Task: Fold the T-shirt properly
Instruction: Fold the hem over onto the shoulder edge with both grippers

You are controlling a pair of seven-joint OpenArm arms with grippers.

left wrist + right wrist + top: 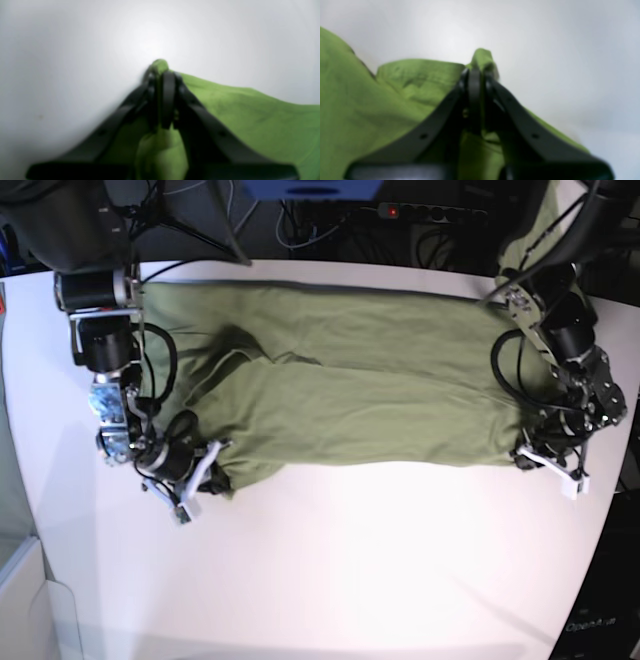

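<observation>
The olive-green T-shirt [350,390] lies stretched lengthways across the white table [350,570], with creases near its left end. My left gripper [161,72] is shut on a pinch of the shirt's cloth, and a small nub of it sticks out past the fingertips. In the base view this gripper [524,454] is at the shirt's lower right corner. My right gripper [477,71] is also shut on a fold of the green cloth. In the base view it [214,478] is at the shirt's lower left corner. Both wrist views are blurred.
Cables and a power strip [430,210] run behind the table's far edge. The table's rounded right edge [612,510] is close to the left arm. A pale bin or ledge [25,600] stands off the table's left side.
</observation>
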